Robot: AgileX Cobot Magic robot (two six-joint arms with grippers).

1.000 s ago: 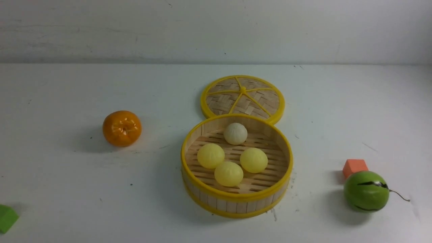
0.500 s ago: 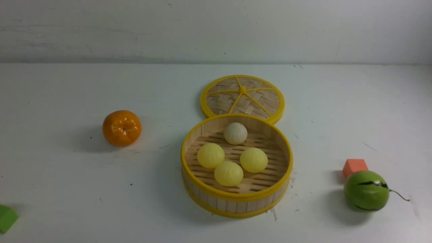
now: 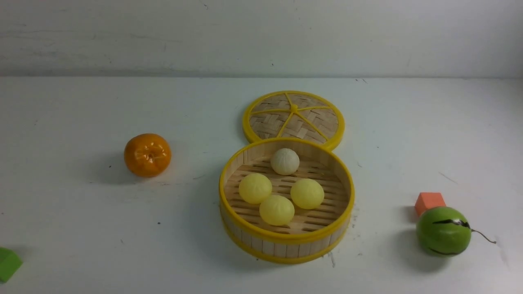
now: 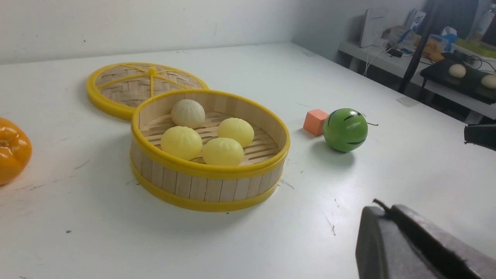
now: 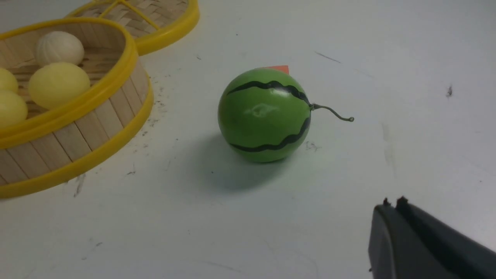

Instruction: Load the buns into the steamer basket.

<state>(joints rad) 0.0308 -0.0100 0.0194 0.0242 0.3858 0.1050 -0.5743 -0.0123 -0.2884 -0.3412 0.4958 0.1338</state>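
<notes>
4 buns in the basket, both claws pressed closed and holding nothing

the left claw (image 4: 381, 211) shows only in its wrist view, as a dark, matte tip with its jaws together, high over the white worktop (image 3: 81, 212) and well apart from the steamer basket (image 3: 286, 245). at the worktop's left edge sits a green block (image 3: 8, 263), and further in a glossy, dimpled orange (image 3: 147, 155). the basket stands mid-worktop: round and shallow, with upright pale wooden slats, a slatted floor and smooth yellow rims. inside lie all 4 buns (image 3: 277, 210), small finely pleated balls; 3 pale yellow ones cluster close together, and the cream-white bun (image 3: 284, 161) rests nearer the far wall. just behind the basket, touching its rim or nearly so, lies the flat woven lid (image 3: 293, 118) with yellow spokes. to the right, an orange cube (image 3: 429, 202) sits just behind a shiny green ball (image 3: 443, 230) with black streaks and a thin curled stem. the right claw (image 5: 391, 211), also seen only from its wrist, is dark, with jaws together, near the ball and further from the basket.
</notes>
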